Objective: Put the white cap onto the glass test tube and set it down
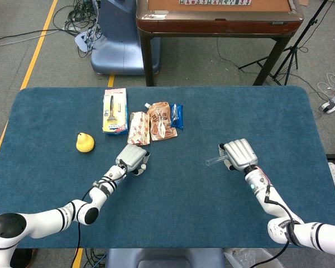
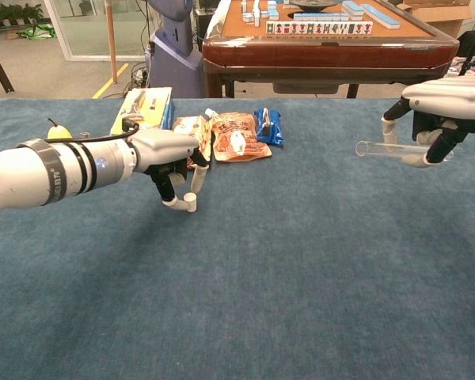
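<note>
Left hand [image 2: 170, 154] fingers pinch white cap [image 2: 190, 202] centre-left; right hand [image 2: 443, 107] fingers clamp glass test tube [image 2: 384, 148] level, right edge, above tabletop [image 2: 301, 261]

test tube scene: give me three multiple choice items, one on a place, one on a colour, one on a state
1. Where is the test tube?
A. flat on the table
B. held in the right hand
C. among the snack packets

2. What colour is the cap in the left hand?
A. white
B. red
C. black

3. Is the cap on the tube?
A. yes, fully on
B. half on
C. no, far apart

Answers: 1 B, the fingers hold it level above the table. 2 A, it shows white against the blue cloth. 3 C, each hand holds one, far apart.
</note>
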### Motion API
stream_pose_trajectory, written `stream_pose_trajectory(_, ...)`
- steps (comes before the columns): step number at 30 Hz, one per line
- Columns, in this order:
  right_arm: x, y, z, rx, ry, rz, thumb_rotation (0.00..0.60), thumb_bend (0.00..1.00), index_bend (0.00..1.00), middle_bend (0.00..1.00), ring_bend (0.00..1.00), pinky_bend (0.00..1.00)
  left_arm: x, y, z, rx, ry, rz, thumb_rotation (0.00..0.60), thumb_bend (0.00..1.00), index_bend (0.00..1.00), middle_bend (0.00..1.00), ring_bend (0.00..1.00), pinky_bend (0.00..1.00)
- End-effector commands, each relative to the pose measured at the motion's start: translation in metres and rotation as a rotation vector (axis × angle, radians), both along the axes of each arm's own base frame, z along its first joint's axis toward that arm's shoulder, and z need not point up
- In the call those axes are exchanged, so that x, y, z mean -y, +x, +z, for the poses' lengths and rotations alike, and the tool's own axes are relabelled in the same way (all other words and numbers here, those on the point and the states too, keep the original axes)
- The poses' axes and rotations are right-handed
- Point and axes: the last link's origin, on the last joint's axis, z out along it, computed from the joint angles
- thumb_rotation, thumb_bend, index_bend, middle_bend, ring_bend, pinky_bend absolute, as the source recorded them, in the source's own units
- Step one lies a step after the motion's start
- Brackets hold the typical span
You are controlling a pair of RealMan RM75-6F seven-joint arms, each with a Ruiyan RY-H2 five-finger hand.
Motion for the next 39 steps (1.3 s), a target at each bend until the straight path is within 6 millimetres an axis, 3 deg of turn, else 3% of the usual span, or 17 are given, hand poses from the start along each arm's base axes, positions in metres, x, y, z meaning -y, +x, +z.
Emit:
stream_pose_trajectory(1,0.0,0.0,0.0,-0.001,0.0,-0.001,0.6,0.65,0.8,1.0,1.0,1.0,0.0,0.0,0.0,-0.002,-0.002,0.001,0.6,0.22,0.52,0.92,1.0,1.0)
stream_pose_trajectory(20,-0.001,-0.003,0.0,0.009,-0.003,-0.015,0.6,0.65,0.8,1.0,1.0,1.0,0.001,0.002,0.002,0.03,-0.006,0.015,0.6,0.3,0.54,0.93,1.0,1.0)
stream_pose_trajectory(23,0.0,-0.002,0.001,0.03,-0.009,-0.014,0.6,0.66,0.8,1.0,1.0,1.0,-0.001,0.001,0.015,0.093,0.014,0.043,0.6,0.3,0.55,0.93,1.0,1.0)
stream_pose_trajectory(29,0.001,0.008,-0.004,0.101,-0.001,0.002,0.6,0.67,0.81,1.0,1.0,1.0,-0.004,-0.001,0.062,0.289,0.07,0.111,0.6,0.3,0.55,0.93,1.0,1.0)
stream_pose_trajectory(39,0.008,0.038,-0.034,0.32,0.048,0.017,0.6,0.68,0.81,1.0,1.0,1.0,0.017,0.008,0.149,0.519,0.148,0.111,0.6,0.3,0.55,0.93,1.0,1.0)
